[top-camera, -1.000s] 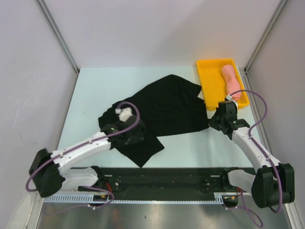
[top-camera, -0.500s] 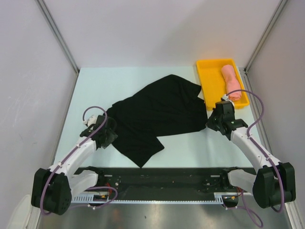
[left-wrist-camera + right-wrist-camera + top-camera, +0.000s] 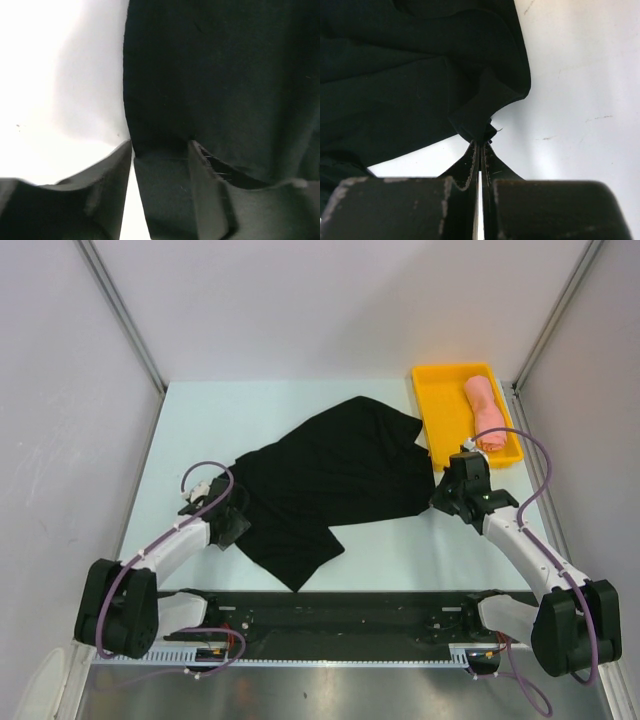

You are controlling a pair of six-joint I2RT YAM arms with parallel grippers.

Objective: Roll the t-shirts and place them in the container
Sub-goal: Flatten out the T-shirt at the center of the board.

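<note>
The black t-shirt lies spread and creased on the table's middle. My left gripper is at its left edge, low on the table. In the left wrist view the left gripper is open, and the shirt's edge lies between the fingers. My right gripper is at the shirt's right edge. In the right wrist view it is shut on a pinch of the black cloth. The salmon-pink t-shirt lies rolled in the tray.
The yellow plastic tray stands at the back right corner, just behind my right gripper. Grey walls close the table on three sides. Bare table shows left of the shirt and in front of it.
My left gripper has moved left, off the shirt's lower left part to its left edge. The bunched cloth there now lies flatter. My right gripper has hardly moved.
</note>
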